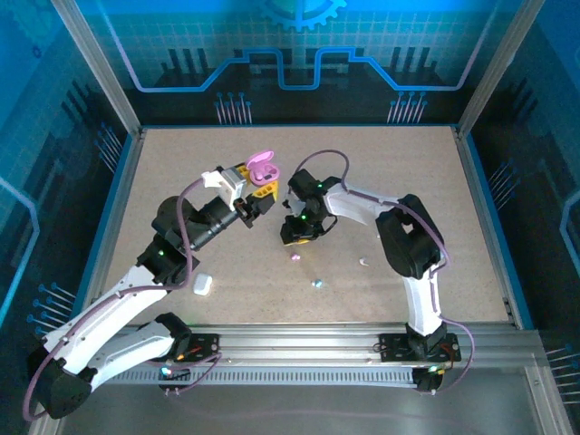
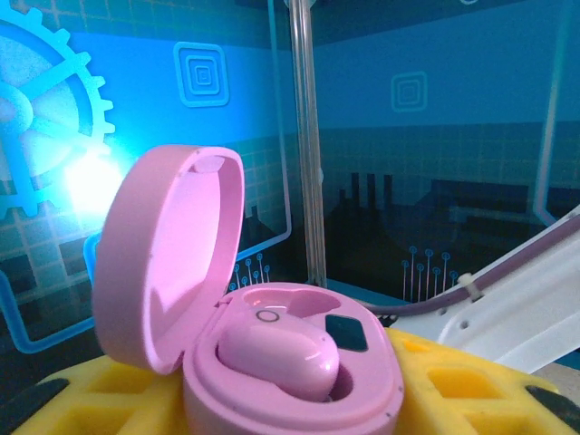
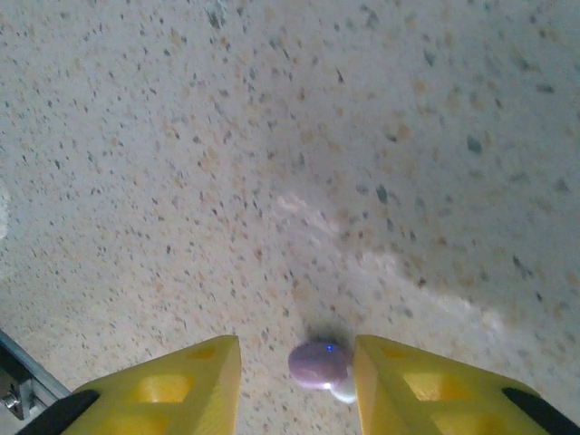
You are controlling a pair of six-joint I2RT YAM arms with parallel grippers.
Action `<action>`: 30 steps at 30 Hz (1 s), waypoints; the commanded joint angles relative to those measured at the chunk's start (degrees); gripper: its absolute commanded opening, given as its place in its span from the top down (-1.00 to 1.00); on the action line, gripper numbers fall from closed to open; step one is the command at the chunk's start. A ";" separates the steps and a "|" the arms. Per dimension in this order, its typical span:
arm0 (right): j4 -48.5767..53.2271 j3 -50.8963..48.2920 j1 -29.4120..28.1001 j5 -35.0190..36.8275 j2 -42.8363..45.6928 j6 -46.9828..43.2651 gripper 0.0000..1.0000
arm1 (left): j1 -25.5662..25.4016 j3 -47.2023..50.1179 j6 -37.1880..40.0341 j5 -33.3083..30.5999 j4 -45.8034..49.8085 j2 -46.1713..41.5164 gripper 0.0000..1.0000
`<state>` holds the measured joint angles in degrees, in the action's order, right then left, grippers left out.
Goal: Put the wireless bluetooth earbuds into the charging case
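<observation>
**Charging cases: 2**
- The pink charging case is clamped between the two yellow fingers of the left gripper. The gripper is closed on the body of the case and holds it raised above the desk, at the far centre.
- The lid of this case stands hinged open and upright.
- The white charging case lies on the desk at the near left, just beside the left arm. You cannot tell from the top view whether its lid is open.

**Earbuds: 4**
- One pink-purple seated earbud rests in a socket of the pink charging case. In the left wrist view it is the nearer socket. The socket beside it holds no bud.
- Three earbuds lie loose on the desk, near centre and apart from one another:
  - The purple earbud is the farthest left.
  - The light blue earbud is nearer to you and to its right.
  - The white earbud is the farthest right.

**Right gripper**
- The right gripper points down at the desk with its two yellow fingers spread apart. It grips nothing.
- In the right wrist view, the purple earbud lies in the gap between the fingers, closer to the finger on the right of that view. You cannot tell whether that finger touches it.
</observation>
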<state>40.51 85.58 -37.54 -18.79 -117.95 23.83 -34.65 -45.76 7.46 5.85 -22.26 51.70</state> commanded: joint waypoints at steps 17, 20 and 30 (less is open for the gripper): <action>4.90 -2.78 -1.92 -7.27 -0.94 -7.59 0.32 | 0.28 -2.19 -1.54 0.92 -0.40 0.50 0.07; 5.10 -3.91 -1.93 -7.12 0.21 -7.40 0.33 | 0.28 -2.14 -1.64 1.05 -0.61 0.59 0.07; 5.83 -6.85 -2.82 -7.89 3.23 -6.88 0.32 | 0.27 -2.22 -2.01 1.27 -0.98 1.12 0.07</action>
<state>44.16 79.75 -39.46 -25.41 -117.12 17.50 -34.65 -46.04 6.11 5.87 -22.11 52.62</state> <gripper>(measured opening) 0.338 0.466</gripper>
